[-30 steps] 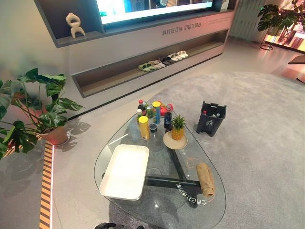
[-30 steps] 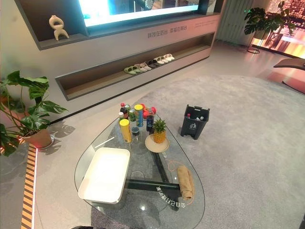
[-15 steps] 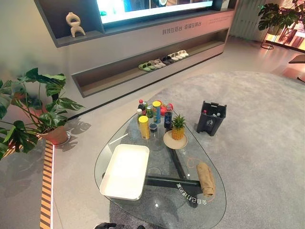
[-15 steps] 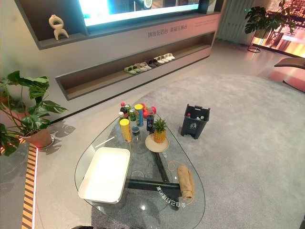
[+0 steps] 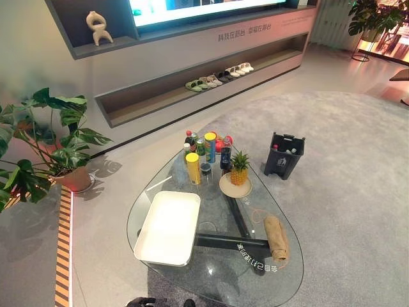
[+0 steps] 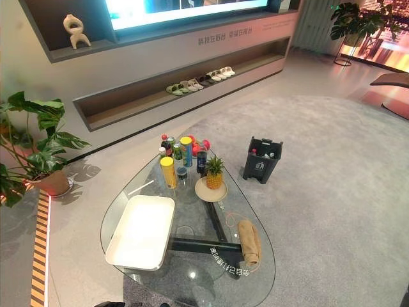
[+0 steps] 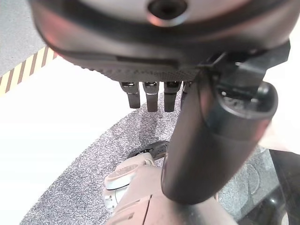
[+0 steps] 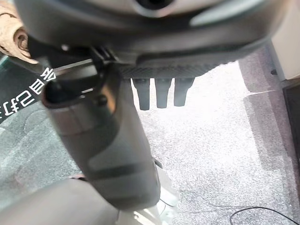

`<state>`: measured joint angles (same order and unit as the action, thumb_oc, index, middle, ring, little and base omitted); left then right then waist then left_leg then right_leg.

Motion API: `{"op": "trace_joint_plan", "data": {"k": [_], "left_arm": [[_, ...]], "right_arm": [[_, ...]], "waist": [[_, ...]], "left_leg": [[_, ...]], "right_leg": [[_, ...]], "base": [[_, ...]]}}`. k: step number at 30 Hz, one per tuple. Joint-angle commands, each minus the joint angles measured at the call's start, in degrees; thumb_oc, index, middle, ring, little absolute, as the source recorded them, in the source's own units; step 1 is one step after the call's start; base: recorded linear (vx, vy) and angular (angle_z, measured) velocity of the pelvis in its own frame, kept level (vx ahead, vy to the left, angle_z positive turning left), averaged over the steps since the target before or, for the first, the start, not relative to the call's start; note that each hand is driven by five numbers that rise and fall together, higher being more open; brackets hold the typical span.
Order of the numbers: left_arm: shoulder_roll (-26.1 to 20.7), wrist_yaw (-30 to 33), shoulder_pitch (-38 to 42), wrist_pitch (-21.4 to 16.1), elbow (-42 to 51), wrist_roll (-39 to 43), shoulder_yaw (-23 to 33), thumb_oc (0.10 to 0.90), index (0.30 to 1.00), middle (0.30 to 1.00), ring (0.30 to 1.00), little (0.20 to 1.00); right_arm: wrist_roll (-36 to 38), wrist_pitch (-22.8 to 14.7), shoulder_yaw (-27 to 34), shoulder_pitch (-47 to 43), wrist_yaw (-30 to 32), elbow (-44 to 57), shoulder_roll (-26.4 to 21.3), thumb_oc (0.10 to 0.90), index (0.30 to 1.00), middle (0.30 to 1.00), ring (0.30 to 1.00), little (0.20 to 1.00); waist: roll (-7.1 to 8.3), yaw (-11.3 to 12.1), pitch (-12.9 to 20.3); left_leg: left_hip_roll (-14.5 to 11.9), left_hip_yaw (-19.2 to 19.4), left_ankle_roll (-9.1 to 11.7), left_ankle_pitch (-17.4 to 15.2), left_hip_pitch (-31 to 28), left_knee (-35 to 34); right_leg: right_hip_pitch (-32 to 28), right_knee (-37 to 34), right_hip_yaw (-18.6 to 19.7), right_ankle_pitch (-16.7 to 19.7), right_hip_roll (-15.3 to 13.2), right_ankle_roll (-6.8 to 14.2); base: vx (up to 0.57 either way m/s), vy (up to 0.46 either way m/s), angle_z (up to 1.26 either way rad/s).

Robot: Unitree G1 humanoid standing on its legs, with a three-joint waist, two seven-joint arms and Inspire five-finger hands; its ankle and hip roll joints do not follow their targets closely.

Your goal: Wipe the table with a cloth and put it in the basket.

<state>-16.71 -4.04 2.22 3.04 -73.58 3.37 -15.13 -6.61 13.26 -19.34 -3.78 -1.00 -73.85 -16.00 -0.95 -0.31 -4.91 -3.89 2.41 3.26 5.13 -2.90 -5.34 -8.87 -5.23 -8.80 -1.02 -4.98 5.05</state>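
L hand [image 7: 187,93], R hand [image 8: 140,93]: fingers straight, empty.

Pale characters in a row across the grey wall panel [image 5: 243,33] — too small to read. White characters, seen upside down, on the glass table top near its right edge — likewise unreadable.
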Motion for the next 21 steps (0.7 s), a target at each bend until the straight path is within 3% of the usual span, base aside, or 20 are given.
{"op": "trace_joint_plan", "data": {"k": [1,6,12,15,21], "left_arm": [[-0.5,1.8,4.1,-1.7,-3.1,0.5,-0.1,0.8,0.9,0.9,0.9,0.9],[-2.3,2.5,4.8,-1.8,-2.8,3.0,0.5,0.8,0.9,0.9,0.9,0.9],[-3.2,3.9,10.4,-2.3,-1.6,9.3,0.6,0.8,0.9,0.9,0.9,0.9],[-3.3,3.3,11.2,-3.1,-1.2,10.8,0.7,0.8,0.9,0.9,0.9,0.9],[-4.7,1.5,16.7,-6.3,1.4,20.2,0.8,0.8,0.9,0.9,0.9,0.9]], "right_arm": [[0.4,1.0,0.6,-4.5,2.5,-3.4,-3.2,0.8,0.9,0.9,0.9,0.9],[-0.2,1.2,0.6,-5.0,3.3,-3.3,-5.0,0.8,0.9,0.9,0.9,0.9],[-0.3,0.8,-0.2,-9.6,5.2,-4.4,-6.5,0.8,0.9,0.9,0.9,0.9],[-0.7,1.3,-0.5,-10.0,5.3,-4.0,-6.9,0.8,0.9,0.9,0.9,0.9],[1.0,2.4,-1.4,-14.9,8.0,-3.1,-7.9,0.8,0.9,0.9,0.9,0.9]], "waist": [[0.58,0.4,-2.6],[0.42,0.1,-4.3],[-0.13,-0.4,-10.4],[-0.17,-0.4,-11.6],[-0.61,0.1,-18.2]], "left_leg": [[-0.4,1.2,1.7,-5.2,-2.1,0.3],[-0.3,1.3,1.5,-4.5,-0.1,0.3],[0.6,-0.3,0.7,-2.6,6.7,0.3],[0.8,-0.6,0.6,-2.2,7.8,0.3],[1.2,-1.0,0.3,0.8,15.5,2.1]], "right_leg": [[3.0,0.4,1.1,2.3,-1.3,2.4],[5.4,0.5,1.7,2.9,-1.1,2.2],[12.6,0.5,3.9,4.9,-0.2,1.7],[13.7,0.7,4.0,5.2,-0.2,1.7],[24.1,9.6,4.4,3.6,0.6,0.4]], "base": [[0.04,-0.005,0.0],[-0.03,0.001,0.0],[-0.19,0.016,0.03],[-0.06,0.018,0.06],[-0.13,0.048,0.01]]}}
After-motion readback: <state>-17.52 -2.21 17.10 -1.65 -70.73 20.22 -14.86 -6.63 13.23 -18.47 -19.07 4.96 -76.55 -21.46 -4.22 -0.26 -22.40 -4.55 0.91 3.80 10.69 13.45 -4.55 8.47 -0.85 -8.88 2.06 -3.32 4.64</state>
